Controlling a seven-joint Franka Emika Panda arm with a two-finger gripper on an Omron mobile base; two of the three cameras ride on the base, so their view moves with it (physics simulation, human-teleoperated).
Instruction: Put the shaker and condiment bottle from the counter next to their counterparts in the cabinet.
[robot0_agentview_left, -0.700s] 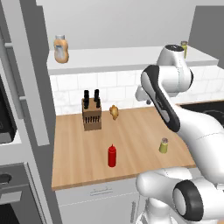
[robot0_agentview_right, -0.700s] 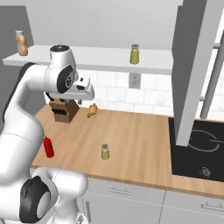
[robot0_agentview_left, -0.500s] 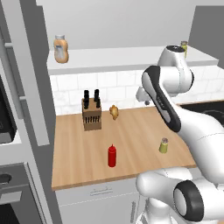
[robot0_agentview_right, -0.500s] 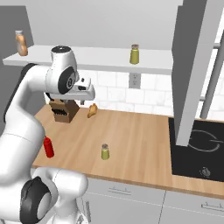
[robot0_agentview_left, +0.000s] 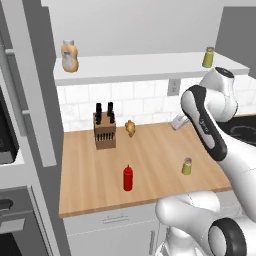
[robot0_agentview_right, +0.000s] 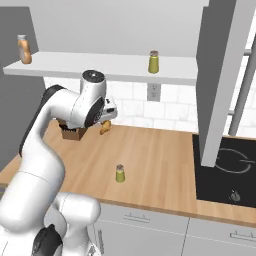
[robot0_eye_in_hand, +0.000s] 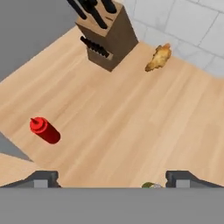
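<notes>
On the light-wood counter the olive-yellow shaker stands near the front edge; just a sliver of it peeks in at the bottom of the hand view. Further left stands the red condiment bottle. My gripper hangs open and empty, high above the counter's back half. Up on the white cabinet shelf are the counterparts: a matching shaker and a chubby orange bottle.
A wooden knife block and a tan lumpy item sit by the tiled wall. A black cooktop lies right of the counter under a grey hood column. A tall grey panel borders the left.
My hand has dropped slightly and shifted a little to the right. The shaker, the red bottle and the shelf items stay where they were.
</notes>
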